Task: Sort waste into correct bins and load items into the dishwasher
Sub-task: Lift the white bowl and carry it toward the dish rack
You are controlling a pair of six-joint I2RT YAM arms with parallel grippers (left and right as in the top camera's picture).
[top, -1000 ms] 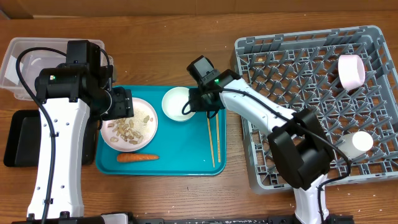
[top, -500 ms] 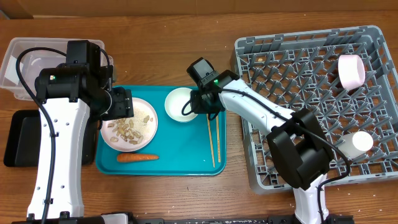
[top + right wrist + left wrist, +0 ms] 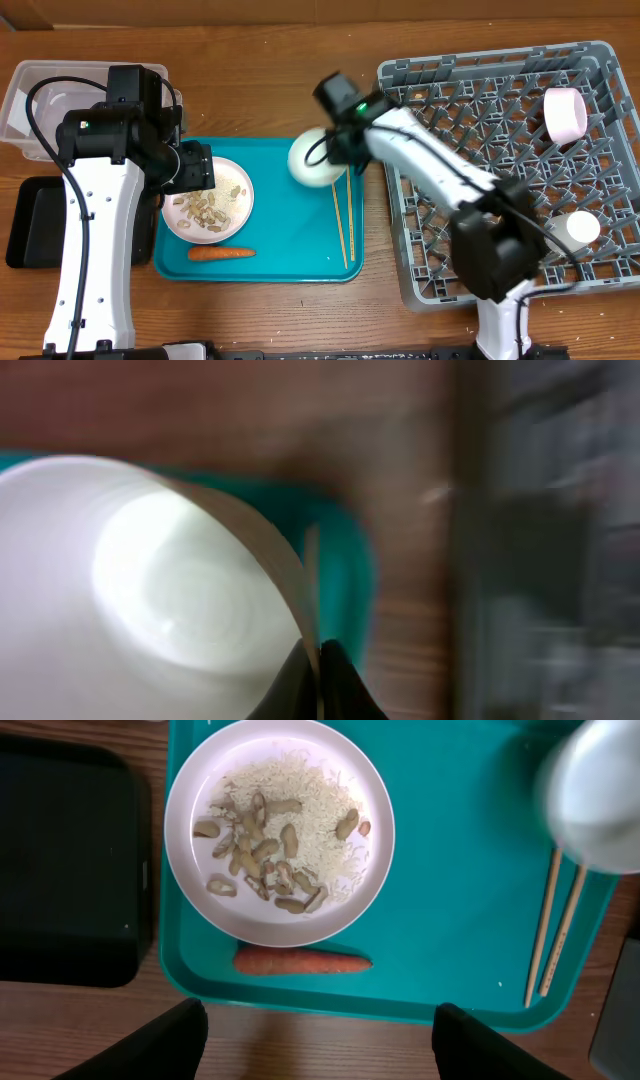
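Observation:
My right gripper (image 3: 340,158) is shut on the rim of the white bowl (image 3: 316,160), which hangs tilted above the teal tray's far right corner. In the right wrist view both fingers (image 3: 318,665) pinch the bowl's (image 3: 160,580) edge. My left gripper (image 3: 195,168) hovers open over the white plate (image 3: 208,200) that holds pale shell-like scraps (image 3: 265,855); its fingertips (image 3: 180,1040) show empty above the table's front edge. An orange carrot (image 3: 221,253) lies in front of the plate. Two chopsticks (image 3: 343,225) lie at the tray's right side. The grey dish rack (image 3: 480,150) stands to the right.
The teal tray (image 3: 290,262) sits at the centre. A clear tub (image 3: 30,110) stands at the far left, with a black tray (image 3: 25,225) in front of it. A pink bowl (image 3: 565,113) and a white cup (image 3: 577,230) stand in the rack.
My right gripper closed on the white bowl's rim, lifted it off the tray, tipped it and carried it a little right toward the rack. The left arm stayed still.

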